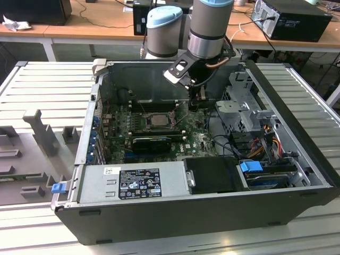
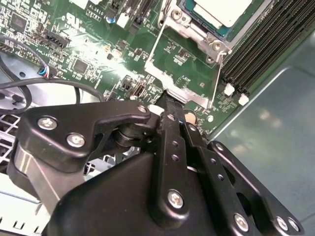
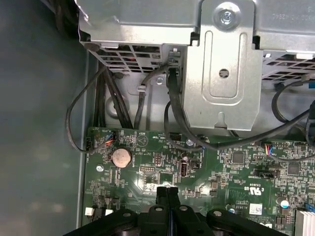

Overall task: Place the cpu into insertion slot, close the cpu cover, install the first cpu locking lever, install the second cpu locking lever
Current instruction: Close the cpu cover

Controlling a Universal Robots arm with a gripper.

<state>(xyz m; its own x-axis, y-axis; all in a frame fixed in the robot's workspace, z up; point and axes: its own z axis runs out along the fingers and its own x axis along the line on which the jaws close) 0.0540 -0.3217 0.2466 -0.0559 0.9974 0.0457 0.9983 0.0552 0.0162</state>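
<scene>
The cpu (image 2: 222, 10) lies flat in the insertion slot (image 2: 204, 25), its pale metal face up; in the exterior view it is the pale square (image 1: 158, 119) in the middle of the motherboard. The cpu cover (image 2: 184, 91) is swung open, a silver frame with green board showing through its window. Thin wire levers (image 2: 154, 46) run along its sides. My gripper (image 2: 170, 101) is shut with nothing visible between the fingers, and its tips sit at the cover's free edge. In the exterior view the gripper (image 1: 201, 103) hangs to the right of the slot. The first wrist view has the closed fingers (image 3: 162, 194) over the board.
The open computer case (image 1: 297, 159) walls in the board. A metal drive cage (image 1: 249, 111) stands on the exterior view's right, a grey power supply (image 1: 133, 183) at the front. Black memory slots (image 2: 261, 44) flank the socket. Cables (image 3: 172, 113) and a coin battery (image 3: 121, 157) lie near the fingers.
</scene>
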